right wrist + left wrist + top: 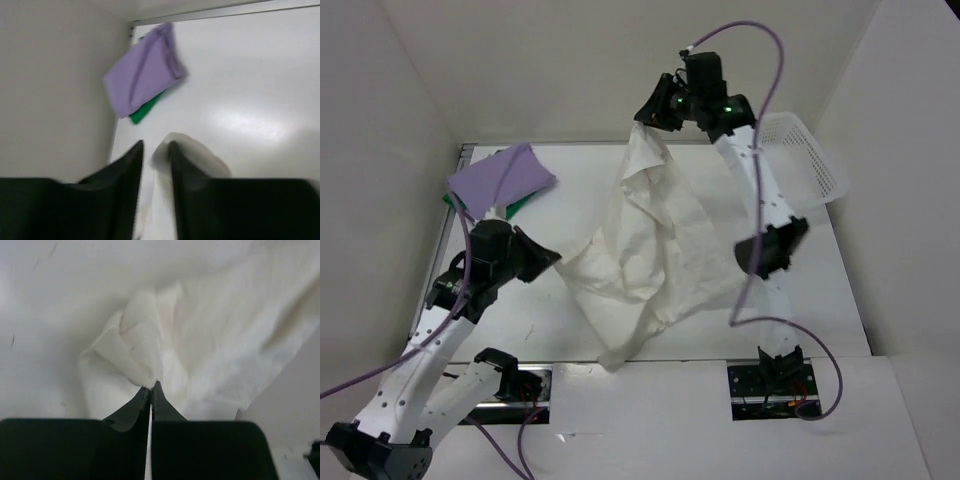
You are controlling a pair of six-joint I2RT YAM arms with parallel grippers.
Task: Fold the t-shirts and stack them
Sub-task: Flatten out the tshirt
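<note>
– Arm bases point(775, 378) were seen nearest in the top view. What was noted beyond them?
– Cream shirt point(655, 250) was strung from the raised right end effector point(648, 118) down to the left end effector point(548, 258); lavender shirt point(500, 178) was laid on green shirt point(523, 208) at the far left corner of the surface point(840, 290).
– Left wrist view?
– Jaws were clenched on a cream fold.
– Right wrist view?
– Jaws were seen parted, blurred cream cloth at the gap.
</note>
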